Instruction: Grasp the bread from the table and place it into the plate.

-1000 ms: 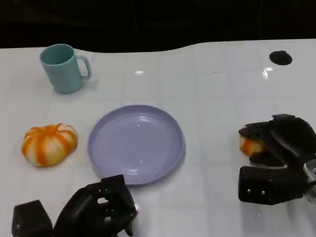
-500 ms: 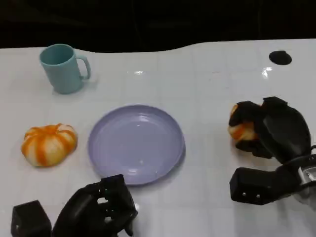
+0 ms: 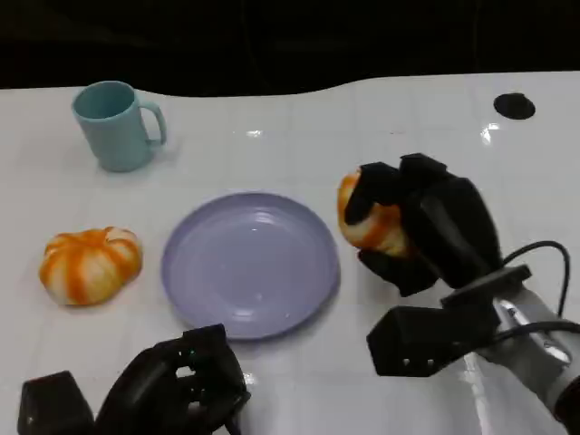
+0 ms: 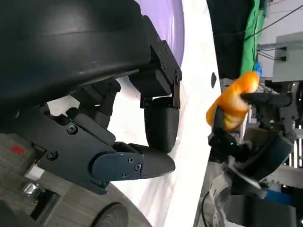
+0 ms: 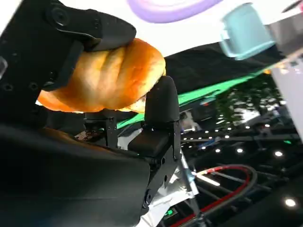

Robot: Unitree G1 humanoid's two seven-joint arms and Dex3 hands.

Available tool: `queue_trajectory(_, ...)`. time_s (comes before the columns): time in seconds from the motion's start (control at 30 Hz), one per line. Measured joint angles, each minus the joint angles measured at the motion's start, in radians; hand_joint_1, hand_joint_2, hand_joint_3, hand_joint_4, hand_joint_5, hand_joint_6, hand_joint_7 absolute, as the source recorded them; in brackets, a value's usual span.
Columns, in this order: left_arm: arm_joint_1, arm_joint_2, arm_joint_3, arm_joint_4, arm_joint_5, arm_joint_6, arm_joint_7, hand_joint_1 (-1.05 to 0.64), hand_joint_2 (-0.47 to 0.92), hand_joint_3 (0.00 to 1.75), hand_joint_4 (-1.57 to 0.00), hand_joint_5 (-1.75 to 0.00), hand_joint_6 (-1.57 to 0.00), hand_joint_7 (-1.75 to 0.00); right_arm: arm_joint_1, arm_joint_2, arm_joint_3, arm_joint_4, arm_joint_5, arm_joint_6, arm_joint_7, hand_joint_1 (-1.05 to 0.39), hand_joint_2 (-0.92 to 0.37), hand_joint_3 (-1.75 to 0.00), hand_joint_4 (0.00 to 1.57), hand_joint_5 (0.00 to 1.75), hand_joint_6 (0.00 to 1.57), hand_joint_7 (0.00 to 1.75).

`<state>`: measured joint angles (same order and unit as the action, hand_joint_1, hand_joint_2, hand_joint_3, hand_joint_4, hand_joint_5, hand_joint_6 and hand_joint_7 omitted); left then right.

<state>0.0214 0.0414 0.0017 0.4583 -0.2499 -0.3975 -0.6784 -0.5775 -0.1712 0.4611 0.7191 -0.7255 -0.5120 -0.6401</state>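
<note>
My right hand [image 3: 426, 231] grips an orange-brown bread roll [image 3: 370, 220] and holds it in the air just right of the lavender plate [image 3: 250, 263]. The roll [image 5: 109, 75] sits between my right fingers [image 5: 161, 101] in the right wrist view, and the bread [image 4: 234, 99] also appears far off in the left wrist view. My left hand [image 3: 177, 390] rests low at the table's front, below the plate, fingers [image 4: 158, 125] curled in with nothing in them. A second, orange-and-white striped bun [image 3: 89, 264] lies on the table left of the plate.
A teal mug [image 3: 116, 124] stands at the back left. A small black round mark [image 3: 515, 105] sits at the back right of the white table [image 3: 408, 127]. The table's far edge meets a dark background.
My right hand has lifted the bread roll off the table at the right and carried it leftward and up, close to the plate's right rim. The left hand has stayed put.
</note>
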Motion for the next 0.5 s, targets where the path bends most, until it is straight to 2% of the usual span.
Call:
queue_trajectory(0.13,0.0,0.001,0.0,0.0,0.008,-0.003,0.004,-0.55,0.71,0.55,-0.81,-1.75,-0.77,-1.44,-0.023,0.036,0.003,0.007,-0.007,-0.007,0.004,-0.13,-0.13,-1.56,1.06,1.75,0.83,1.75)
queue_trajectory(0.37,-0.002,0.0,0.001,0.001,0.006,0.003,0.004,-0.53,0.69,0.56,-0.81,-1.75,-0.77,-1.43,-0.095,0.123,0.021,0.072,-0.005,-0.021,0.029,-0.11,-0.14,-1.59,1.07,1.75,0.83,1.75)
queue_trajectory(0.5,-0.002,-0.001,0.002,0.001,0.006,0.006,0.004,-0.54,0.69,0.57,-0.8,-1.75,-0.77,-1.43,-0.131,0.166,0.025,0.114,-0.004,-0.022,0.043,-0.12,-0.18,-1.55,1.05,1.75,0.8,1.75)
